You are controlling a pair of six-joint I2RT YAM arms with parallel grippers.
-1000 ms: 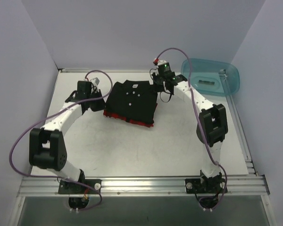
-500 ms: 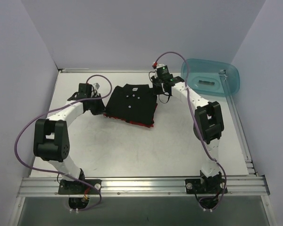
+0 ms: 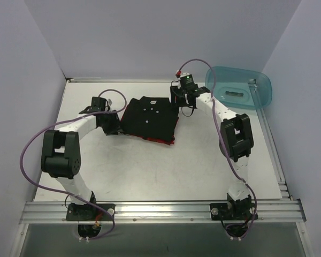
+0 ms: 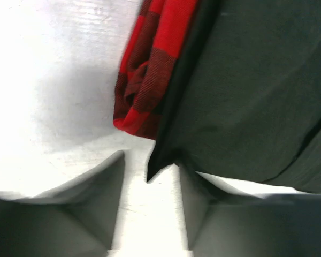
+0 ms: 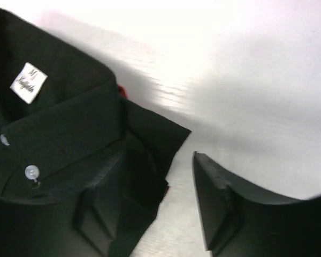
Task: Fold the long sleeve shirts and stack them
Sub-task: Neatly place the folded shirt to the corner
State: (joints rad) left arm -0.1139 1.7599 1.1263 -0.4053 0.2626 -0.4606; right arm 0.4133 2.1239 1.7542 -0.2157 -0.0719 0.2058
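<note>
Revealing black shirt (image 5: 59, 139) label (image 5: 28, 82), right wrist

The button-up shirt (image 3: 148, 116) is plain black with small white buttons. The flannel shirt (image 4: 150, 69) is red-and-black buffalo plaid. The plastic tub (image 3: 241, 88) is translucent teal and the table (image 3: 150, 171) white.

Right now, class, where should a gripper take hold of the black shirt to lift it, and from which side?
Probably by the black shirt's loose near-left corner, coming from the left arm's side: it overhangs the plaid shirt and points between the left gripper's open fingers.
</note>
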